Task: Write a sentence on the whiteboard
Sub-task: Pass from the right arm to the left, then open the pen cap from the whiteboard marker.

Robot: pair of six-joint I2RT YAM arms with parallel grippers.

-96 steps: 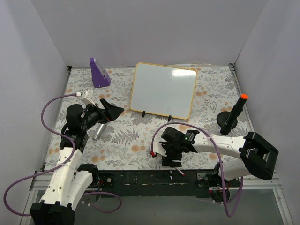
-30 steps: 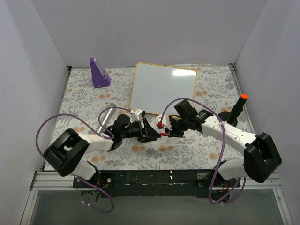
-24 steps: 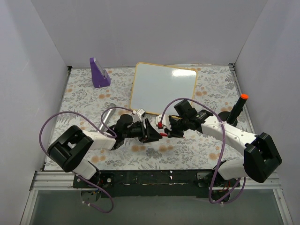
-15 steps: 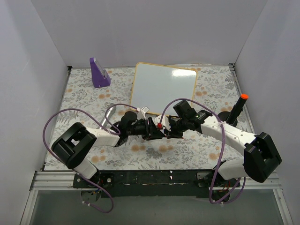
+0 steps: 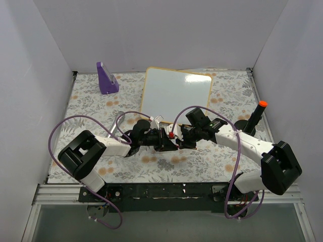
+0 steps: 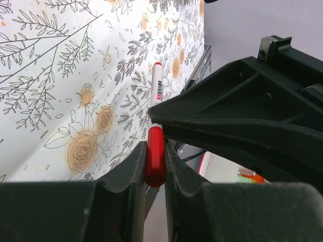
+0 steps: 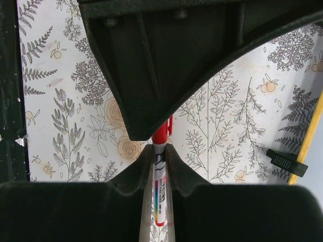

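The whiteboard (image 5: 176, 98) stands propped at the far middle of the table (image 5: 91, 108), glossy white, blank, with a yellow-orange frame. In front of it the left gripper (image 5: 164, 140) and right gripper (image 5: 177, 139), earlier well apart, now meet tip to tip. The left fingers (image 6: 133, 171) pinch the red cap of the marker (image 6: 155, 126), and the right fingers (image 7: 144, 169) pinch its white barrel.

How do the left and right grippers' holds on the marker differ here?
The left gripper clamps the red cap of the marker; the right gripper clamps its white printed barrel. In the top view the left gripper faces right and the right gripper faces left, tip to tip. Both are shut on the same marker.
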